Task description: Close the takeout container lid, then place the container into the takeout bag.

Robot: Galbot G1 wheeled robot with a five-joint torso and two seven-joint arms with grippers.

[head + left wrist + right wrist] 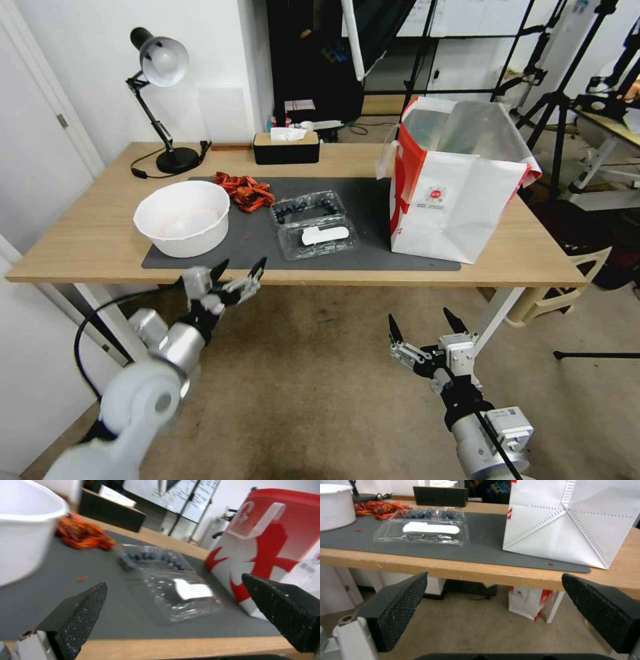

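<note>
The left pincer (pixel 238 269) hangs just at the front edge of the worktop (pixel 80 233), with its two black fingers spread apart and nothing between them. In its wrist view the same pincer (pixel 173 590) looks across the grey mat (pixel 50 590) toward the takeout container (pixel 156 562), which lies a little beyond the fingertips and does not touch them.

The right pincer (pixel 427 322) hangs lower, over the carpet floor (pixel 320 373) in front of the worktop, at about 5 o'clock from the container. Its fingers also stand wide apart and hold nothing. In its wrist view the pincer (pixel 493 582) is a little above the worktop's height, in front of its edge.

The takeout container (pixel 308 208) lies open on the grey mat (pixel 373 200), near the middle of the worktop. Its berry half is on the far side, and the lid (pixel 319 237) is folded flat toward the robot, with a white label facing up. The lid (pixel 421 531) rests on the mat.

The takeout bag (pixel 460 180) stands upright at 3 o'clock from the container, near it but apart, with its mouth open. A white bowl (pixel 182 218) stands at 9 o'clock from the container. Between them, at about 11 o'clock, lies a heap of red-orange things (pixel 245 190); I cannot tell what they are. A black tissue box (pixel 285 147) is at 12 o'clock, and a desk lamp (pixel 160 100) stands at the far left corner.
</note>
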